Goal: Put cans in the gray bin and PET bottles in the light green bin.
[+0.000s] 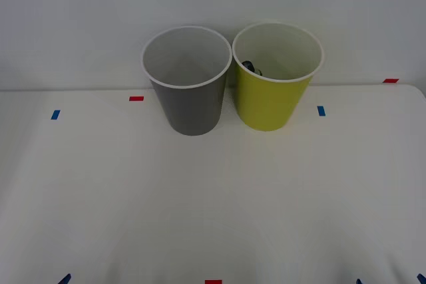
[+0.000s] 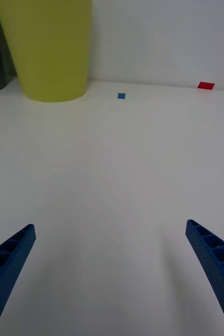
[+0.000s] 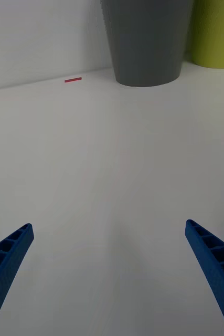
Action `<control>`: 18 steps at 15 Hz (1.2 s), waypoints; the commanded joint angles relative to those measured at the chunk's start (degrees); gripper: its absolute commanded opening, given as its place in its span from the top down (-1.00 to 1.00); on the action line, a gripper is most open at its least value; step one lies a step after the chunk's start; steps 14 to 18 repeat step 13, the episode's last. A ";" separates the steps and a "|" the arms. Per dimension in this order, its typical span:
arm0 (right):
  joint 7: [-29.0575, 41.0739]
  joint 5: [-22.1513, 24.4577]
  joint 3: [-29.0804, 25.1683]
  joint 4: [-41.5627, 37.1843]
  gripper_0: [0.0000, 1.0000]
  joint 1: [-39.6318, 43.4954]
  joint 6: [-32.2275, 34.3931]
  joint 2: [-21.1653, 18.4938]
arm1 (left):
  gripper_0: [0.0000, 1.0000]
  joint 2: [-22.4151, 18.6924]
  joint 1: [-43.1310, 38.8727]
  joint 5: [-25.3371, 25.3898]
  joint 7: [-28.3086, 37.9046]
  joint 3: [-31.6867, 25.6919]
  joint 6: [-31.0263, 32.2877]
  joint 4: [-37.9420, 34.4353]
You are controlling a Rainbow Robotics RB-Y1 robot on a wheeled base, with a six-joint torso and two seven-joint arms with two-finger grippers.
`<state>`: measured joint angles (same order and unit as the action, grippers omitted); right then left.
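A white table (image 1: 213, 197) fills the front view, reaching back to a pale wall. Toward its far edge two bins stand upright side by side, their white rims close together or just touching. The gray bin (image 1: 190, 84) is on the left and the light green bin (image 1: 274, 78) on the right.

Inside the light green bin, low against its left inner wall, a small dark thing (image 1: 251, 68) shows; it may be the bottle's black cap, but too little of it is visible to say. The gray bin's pale inside shows nothing in it.

The left gripper (image 3: 109, 273) hangs over bare tabletop on the near side, fingers spread wide and holding nothing. The gray bin's base stands well ahead of it, almost straight in line, with the green bin's edge beside it. The right gripper (image 2: 109, 273) is likewise over bare table, fingers wide apart and empty. The light green bin stands well ahead of it and off to its left side, with a sliver of the gray bin past that.

Small tape marks lie flat on the table: a red one (image 1: 136, 98) left of the gray bin, a blue one (image 1: 321, 110) right of the green bin, another blue (image 1: 55, 114) farther left, and another red (image 1: 391, 80) at the far right edge.
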<state>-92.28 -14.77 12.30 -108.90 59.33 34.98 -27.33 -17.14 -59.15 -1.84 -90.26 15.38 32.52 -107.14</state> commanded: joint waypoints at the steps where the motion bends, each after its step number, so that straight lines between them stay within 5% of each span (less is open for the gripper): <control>1: 0.00 0.00 0.00 0.00 -1.00 0.00 0.00 0.00 | -1.00 0.00 0.00 0.00 0.00 0.00 0.00 0.00; 18: 0.00 0.00 0.00 0.00 -1.00 0.00 0.00 0.00 | -1.00 0.00 0.00 0.00 0.00 0.00 0.00 0.00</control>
